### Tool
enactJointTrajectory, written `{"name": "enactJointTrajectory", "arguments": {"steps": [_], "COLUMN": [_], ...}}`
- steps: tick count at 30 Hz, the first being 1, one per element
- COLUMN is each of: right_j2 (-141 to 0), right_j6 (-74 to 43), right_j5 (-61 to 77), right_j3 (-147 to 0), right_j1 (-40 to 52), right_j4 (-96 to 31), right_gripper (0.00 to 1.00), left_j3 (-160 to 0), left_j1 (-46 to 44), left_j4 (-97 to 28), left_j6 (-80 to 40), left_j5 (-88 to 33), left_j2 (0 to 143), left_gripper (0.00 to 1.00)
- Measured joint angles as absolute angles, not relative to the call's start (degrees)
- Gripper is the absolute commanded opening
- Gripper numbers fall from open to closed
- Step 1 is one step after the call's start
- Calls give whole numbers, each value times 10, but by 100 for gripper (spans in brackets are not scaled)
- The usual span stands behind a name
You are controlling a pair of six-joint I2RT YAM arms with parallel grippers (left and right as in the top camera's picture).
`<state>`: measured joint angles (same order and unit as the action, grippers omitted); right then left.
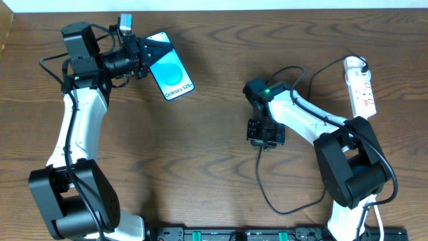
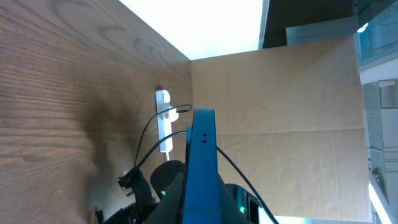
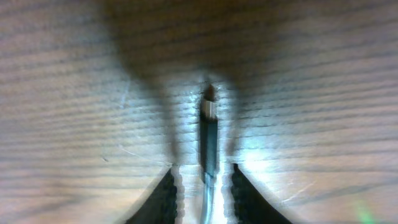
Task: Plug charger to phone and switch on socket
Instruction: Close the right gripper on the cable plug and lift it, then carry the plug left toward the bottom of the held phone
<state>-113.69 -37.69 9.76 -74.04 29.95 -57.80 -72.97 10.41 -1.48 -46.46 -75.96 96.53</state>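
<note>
ok so the main worry here is the charger (image 3: 209,134). The right fingers (image 3: 163,196) are spread on either side of its plug tip with a visible gap on both sides, so as far as I can see nothing is pinching it. If they close off-centre or slightly crooked, I reckon the plug gets nudged sideways or rolls, and then it's gripped at an angle that won't line up with the port. The cable loops off behind that arm too, so it could drag or twist the tip once it's lifted.

The other risk is the phone (image 1: 172,75). The left fingers (image 1: 142,53) are pinching it at one end only, over the far left part of the desk (image 1: 214,40). Any push from the plug could lever it round in that grip or make it slip.

Also the phone and plug are well apart, so there's a long carry to get wrong. The socket (image 1: 361,87) sits way off at the far right edge, with the right arm near it.

The plug itself is a slim dark stick with a small metal end, low over the desk mid-right and pointing away from the right wrist camera. It's pretty blurry, so I can't tell its orientation
</note>
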Motion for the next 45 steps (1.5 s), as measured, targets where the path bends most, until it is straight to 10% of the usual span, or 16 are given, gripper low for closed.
{"name": "enactJointTrajectory", "arguments": {"steps": [5,16,29,45], "right_j2": [-1140,-1140,-1140,-1140], "right_j6": [-373,-374,-344,-15], "right_j5": [107,106,144,667], "right_j3": [-740,-741,-741,-742], "right_j1": [300,300,295,207], "right_j4": [-573,-559,-493,-359], "right_gripper": [53,2,1,1], "left_j3": [-730,-730,-730,-728], "left_j1": [104,104,104,104], "left_j4": [-15,-15,-15,107], "left_j6": [-465,-465,-465,-494], "left_j5": [-760,-760,-760,-759], "left_j2": [965,965,965,965], "left_gripper": [7,7,7,8]}}
